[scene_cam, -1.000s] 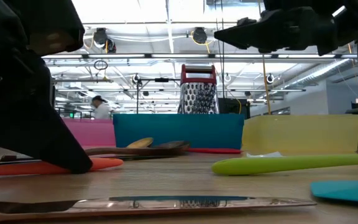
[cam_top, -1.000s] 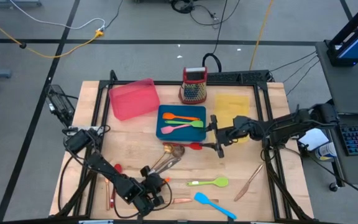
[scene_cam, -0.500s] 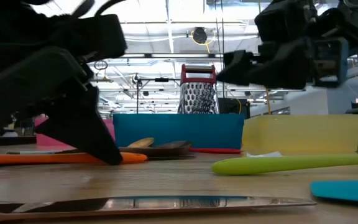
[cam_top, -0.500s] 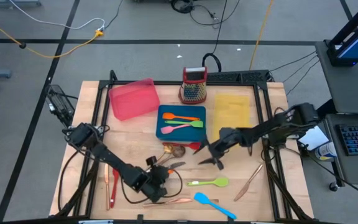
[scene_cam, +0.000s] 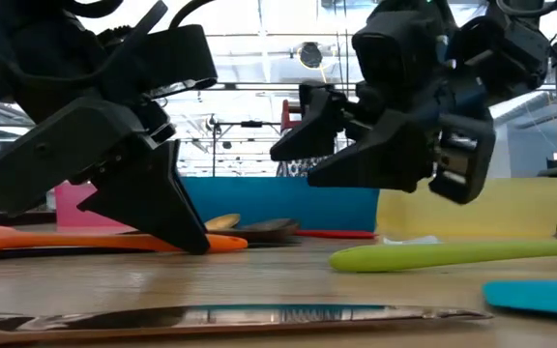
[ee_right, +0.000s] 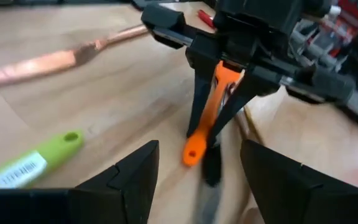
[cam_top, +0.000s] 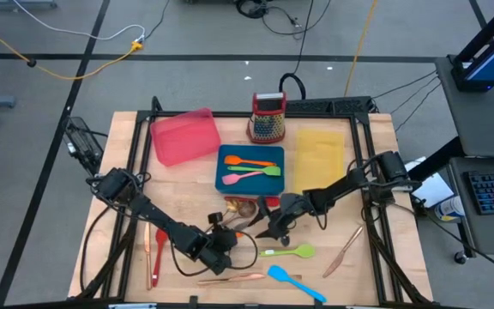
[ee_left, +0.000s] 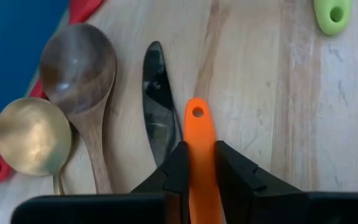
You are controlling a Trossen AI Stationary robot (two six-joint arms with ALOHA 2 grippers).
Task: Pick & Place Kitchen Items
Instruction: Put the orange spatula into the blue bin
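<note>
An orange utensil [ee_left: 197,127] with a hole in its handle end lies about level just over the wood [scene_cam: 85,241], and my left gripper [cam_top: 219,239] is shut on it. My right gripper [cam_top: 273,228] hovers open a little to the right of it and faces that handle end [ee_right: 196,148]; nothing is between its fingers. Beside the orange handle a brass spoon [ee_left: 33,137], a wooden spoon [ee_left: 79,68] and a dark knife [ee_left: 159,93] lie flat on the table. The orange utensil's head is out of view. My left gripper pinches the orange utensil's handle [ee_left: 197,163] between its two fingers, a short way back from the holed end. The fingers [scene_cam: 167,208] slant down from above, one on each side of the handle, and the holed end sticks out past them. The utensil lies about level, close over the table.
A green spatula [cam_top: 288,251], a blue spatula [cam_top: 294,282] and copper cutlery [cam_top: 344,249] lie near the front right. A red spoon [cam_top: 159,243] lies front left. At the back stand a blue tray [cam_top: 230,184] holding utensils, a pink tray [cam_top: 183,135], a yellow tray [cam_top: 319,154] and a grater [cam_top: 268,118].
My left gripper has moved away from the near edge toward the spoons and rolled its wrist, carrying the orange utensil along so that its holed end lies farther right. My right gripper has come down and toward the table's left, close to the left gripper.
</note>
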